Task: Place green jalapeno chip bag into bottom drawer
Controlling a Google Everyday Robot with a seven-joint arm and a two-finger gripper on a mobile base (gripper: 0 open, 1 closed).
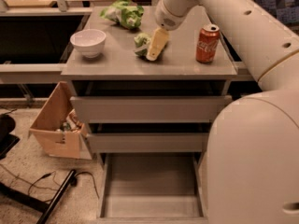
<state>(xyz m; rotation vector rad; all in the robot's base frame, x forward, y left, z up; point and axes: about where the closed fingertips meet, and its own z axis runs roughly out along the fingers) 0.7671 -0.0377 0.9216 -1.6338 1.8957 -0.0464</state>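
Observation:
The green jalapeno chip bag [141, 43] lies near the middle of the grey cabinet top [112, 64], partly hidden by my gripper. My gripper [156, 45] reaches down from the upper right and sits right over the bag's right side, still several cm above it. The bottom drawer [149, 178] is pulled out at floor level below the cabinet, and its long flat floor is bare.
A larger pale green bag [124, 13] lies at the back of the top. A white bowl [88, 42] stands at left, a red Coke can [207, 43] at right. Two upper drawers [149, 108] stand slightly out. A cardboard box [56, 125] sits at lower left. My arm and body fill the right side.

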